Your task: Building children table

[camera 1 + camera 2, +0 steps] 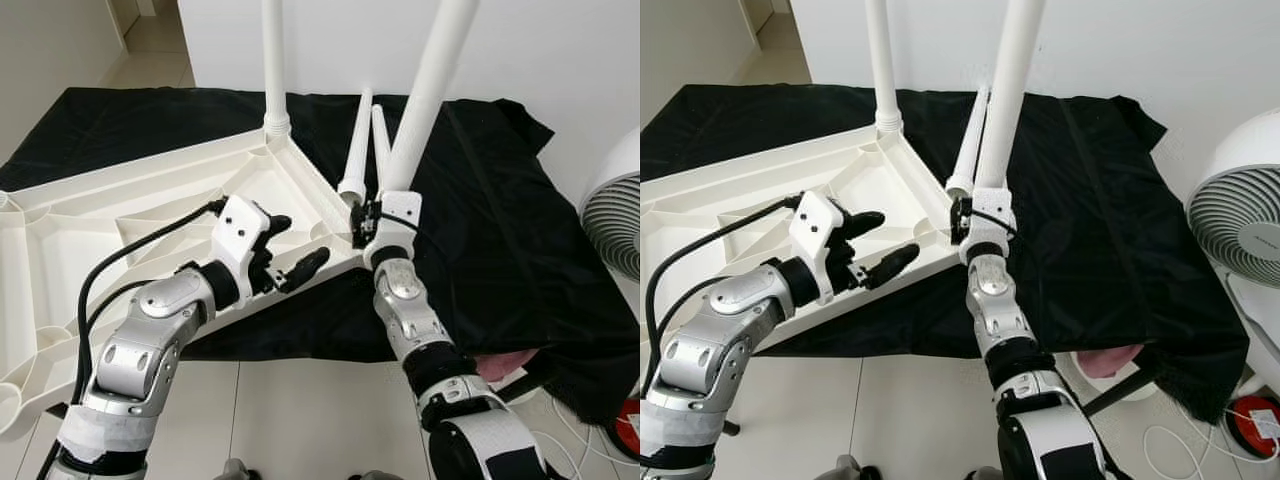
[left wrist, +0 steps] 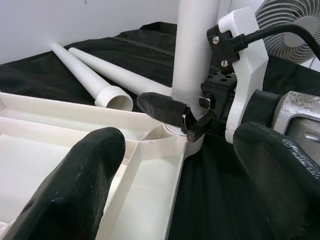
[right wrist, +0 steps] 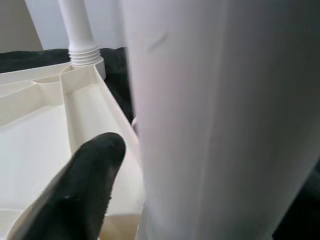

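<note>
The white tabletop (image 1: 120, 220) lies upside down on a black cloth (image 1: 480, 230) at the frame's left and centre. The right pincer (image 1: 368, 222) stands open around a white table leg (image 1: 425, 95) at its base, long axis near upright, leaning toward the upper right. The left pincer (image 1: 290, 250) hovers open over the tabletop's near corner. Two loose legs (image 1: 365, 145) lie on the cloth, pointing away.

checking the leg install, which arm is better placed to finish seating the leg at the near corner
Right. The right pincer stands open around the upright leg at the tabletop's near corner, while the left pincer hangs open beside the rim, holding nothing.
</note>
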You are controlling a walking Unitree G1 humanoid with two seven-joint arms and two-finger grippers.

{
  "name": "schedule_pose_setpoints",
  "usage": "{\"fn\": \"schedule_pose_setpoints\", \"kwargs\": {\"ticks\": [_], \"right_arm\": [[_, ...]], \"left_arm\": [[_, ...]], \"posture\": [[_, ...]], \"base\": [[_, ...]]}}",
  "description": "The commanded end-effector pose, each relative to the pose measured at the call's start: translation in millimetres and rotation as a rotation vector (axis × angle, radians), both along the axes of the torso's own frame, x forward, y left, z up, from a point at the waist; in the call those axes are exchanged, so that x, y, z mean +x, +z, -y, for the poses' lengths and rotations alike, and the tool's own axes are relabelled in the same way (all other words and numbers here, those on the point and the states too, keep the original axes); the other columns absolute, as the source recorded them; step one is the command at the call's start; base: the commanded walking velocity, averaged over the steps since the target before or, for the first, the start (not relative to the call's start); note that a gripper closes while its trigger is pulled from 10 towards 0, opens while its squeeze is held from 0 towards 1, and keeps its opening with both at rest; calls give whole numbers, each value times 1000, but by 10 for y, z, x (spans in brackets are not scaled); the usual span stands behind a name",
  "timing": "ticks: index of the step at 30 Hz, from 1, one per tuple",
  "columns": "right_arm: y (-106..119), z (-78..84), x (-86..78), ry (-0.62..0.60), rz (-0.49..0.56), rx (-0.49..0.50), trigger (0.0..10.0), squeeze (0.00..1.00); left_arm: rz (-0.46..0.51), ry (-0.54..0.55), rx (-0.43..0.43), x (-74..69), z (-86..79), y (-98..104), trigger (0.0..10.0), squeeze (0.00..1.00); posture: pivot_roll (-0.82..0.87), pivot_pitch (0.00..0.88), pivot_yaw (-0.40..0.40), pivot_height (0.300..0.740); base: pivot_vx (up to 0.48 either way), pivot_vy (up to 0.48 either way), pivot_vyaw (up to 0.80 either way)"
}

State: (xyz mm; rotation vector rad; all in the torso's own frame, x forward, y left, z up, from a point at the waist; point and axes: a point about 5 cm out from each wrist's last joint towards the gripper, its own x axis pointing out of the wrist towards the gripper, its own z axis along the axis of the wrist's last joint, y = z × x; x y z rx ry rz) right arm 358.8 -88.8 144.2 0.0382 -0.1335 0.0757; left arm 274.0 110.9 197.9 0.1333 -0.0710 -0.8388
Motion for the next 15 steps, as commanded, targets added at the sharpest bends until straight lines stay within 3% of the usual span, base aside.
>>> {"fn": "schedule_pose_setpoints", "kwargs": {"ticks": [1, 4, 5, 15], "right_arm": [[-28, 20, -2, 13, -5, 7, 10000, 1000], [52, 95, 37, 76, 28, -12, 10000, 965], [79, 123, 52, 106, 36, -26, 10000, 0], [221, 296, 111, 250, 81, -85, 10000, 0]], "left_arm": [[0, 25, 3, -6, 4, -8, 10000, 0], [1, 18, 1, -8, 26, -7, 10000, 0], [1, 16, 0, -9, 30, -6, 10000, 0], [3, 11, 2, -11, 28, 1, 10000, 0]], "posture": [[-44, 41, -3, 740], [-47, 41, -2, 740], [-48, 42, -1, 740], [-48, 47, 4, 740]], "base": [[0, 0, 0], [0, 0, 0], [0, 0, 0], [0, 0, 0]]}}
